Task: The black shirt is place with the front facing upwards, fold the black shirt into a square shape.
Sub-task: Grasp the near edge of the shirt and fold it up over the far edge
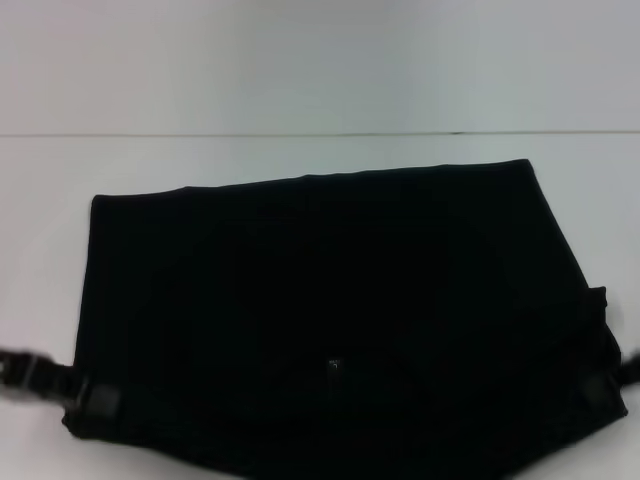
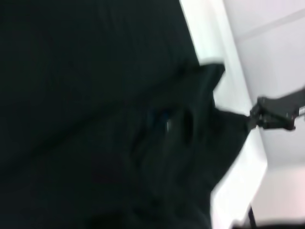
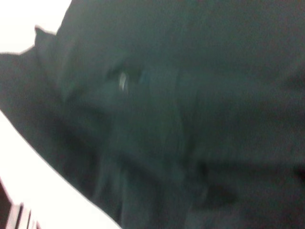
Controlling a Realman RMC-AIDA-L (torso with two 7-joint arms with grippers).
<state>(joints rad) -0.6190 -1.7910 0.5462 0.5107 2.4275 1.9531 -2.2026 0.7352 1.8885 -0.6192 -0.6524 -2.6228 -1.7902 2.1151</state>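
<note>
The black shirt (image 1: 330,290) lies spread wide over the white table (image 1: 300,160), its far edge straight and its near part bunched toward me. A small pale neck label (image 1: 335,365) shows near the front middle, and again in the left wrist view (image 2: 165,125) and the right wrist view (image 3: 123,80). My left gripper (image 1: 92,402) sits at the shirt's near left corner, shut on the cloth. My right gripper (image 1: 603,386) is at the near right corner, also shut on the cloth. The left wrist view shows the right gripper (image 2: 259,117) pinching a pulled-up point of fabric.
The table's far edge (image 1: 320,134) runs across the back, with a pale wall behind it. Bare white table surface shows to the left of the shirt (image 1: 40,260) and beyond it.
</note>
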